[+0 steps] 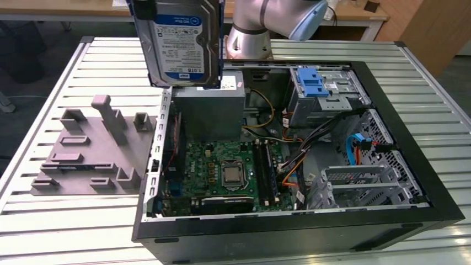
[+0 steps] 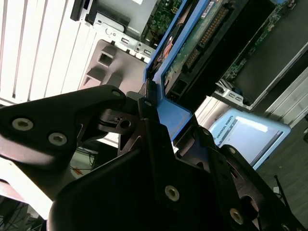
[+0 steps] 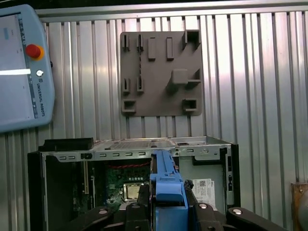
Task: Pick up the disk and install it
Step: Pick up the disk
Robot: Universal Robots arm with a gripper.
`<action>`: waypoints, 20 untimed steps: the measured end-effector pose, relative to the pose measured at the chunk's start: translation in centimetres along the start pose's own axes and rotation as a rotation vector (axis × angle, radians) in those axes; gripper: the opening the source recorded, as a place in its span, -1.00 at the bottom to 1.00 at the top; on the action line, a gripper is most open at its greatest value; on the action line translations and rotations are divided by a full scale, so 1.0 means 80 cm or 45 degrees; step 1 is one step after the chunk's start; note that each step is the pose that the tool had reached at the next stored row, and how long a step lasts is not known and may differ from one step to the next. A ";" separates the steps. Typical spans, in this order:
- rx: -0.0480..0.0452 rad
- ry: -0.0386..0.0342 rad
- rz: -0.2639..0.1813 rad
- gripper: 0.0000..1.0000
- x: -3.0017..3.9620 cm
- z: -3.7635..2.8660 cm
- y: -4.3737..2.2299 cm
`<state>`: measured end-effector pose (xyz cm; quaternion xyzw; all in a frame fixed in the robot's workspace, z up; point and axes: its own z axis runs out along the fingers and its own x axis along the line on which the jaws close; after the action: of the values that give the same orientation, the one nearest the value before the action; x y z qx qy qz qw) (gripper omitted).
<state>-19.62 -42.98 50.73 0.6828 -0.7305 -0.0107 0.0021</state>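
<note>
While the gripper points down, high above the open case, it grips the disk by its blue bracket. The exterior view shows the disk's label; the first wrist view shows a pendant beside a grey plate.

Silver disk, white-and-blue label, blue carrier, upright in the air above the open computer case

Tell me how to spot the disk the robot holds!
Find the big open computer case on the slatted table. Up above it, at the exterior view's left, hangs the disk. Unlike the blue latch inside, it is a flat silver slab with a white-and-blue label.
</note>
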 end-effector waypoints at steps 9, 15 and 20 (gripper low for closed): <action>-0.001 0.0002 0.000 -0.27 0.0005 -0.0004 -0.0186; -0.002 0.0002 0.000 -0.27 0.0014 -0.0007 -0.0338; -0.002 0.0002 0.000 -0.27 0.0018 -0.0009 -0.0441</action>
<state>-16.11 -43.36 50.74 0.6829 -0.7305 -0.0111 0.0027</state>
